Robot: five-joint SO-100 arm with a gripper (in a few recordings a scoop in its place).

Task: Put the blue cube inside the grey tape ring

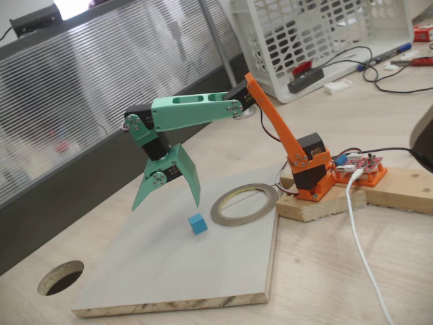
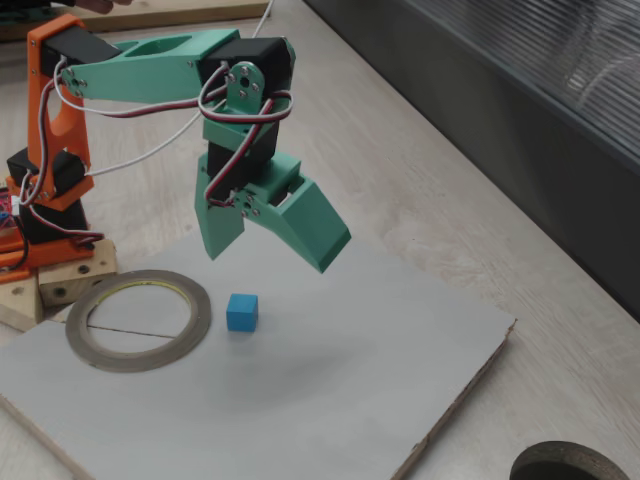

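A green two-fingered tool [image 1: 166, 196] [image 2: 270, 250] hangs in the air on a green and orange arm, its fingers spread wide apart and pointing down, pinching nothing. Below the tool, and apart from it, the blue cube [image 1: 197, 223] [image 2: 241, 312] sits on a pale grey board [image 1: 155, 271] [image 2: 330, 400] laid on the wooden surface [image 1: 338, 271]. Just beside the cube, toward the arm's orange base, the grey tape ring [image 1: 244, 204] [image 2: 138, 319] lies flat on the board.

arm: extended forward | end effector [image 1: 167, 198]: pointing down, fingers spread wide, empty
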